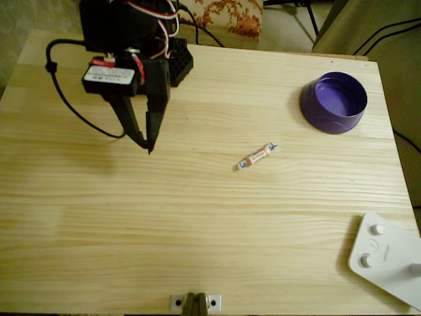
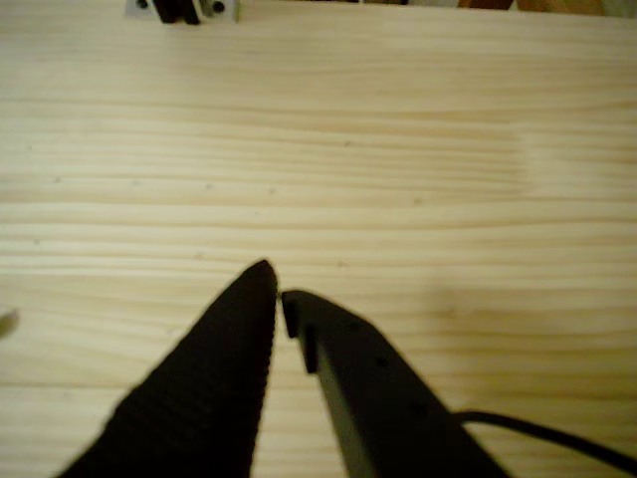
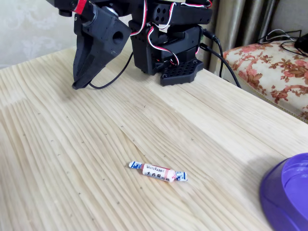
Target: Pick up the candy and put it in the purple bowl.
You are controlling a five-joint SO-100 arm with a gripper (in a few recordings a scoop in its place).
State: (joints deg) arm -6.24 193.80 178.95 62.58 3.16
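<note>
Candy lay on the table, well off to the right of my gripper in the overhead view, between it and the bowl. I judged it light, thin and slippery in its wrapper; best pinched across the firm middle, not the twisted ends. Gripper hung tips-down near the arm's base, fingers nearly touching, holding nothing.

Pale pine and dark plastic on my feeds

I see a light, matt wooden table with bold grain, a glossy round purple plastic bowl far right overhead, a small candy in shiny printed wrapper, a matt black plastic gripper with one ribbed finger, and a smooth flat white plastic device near right.
</note>
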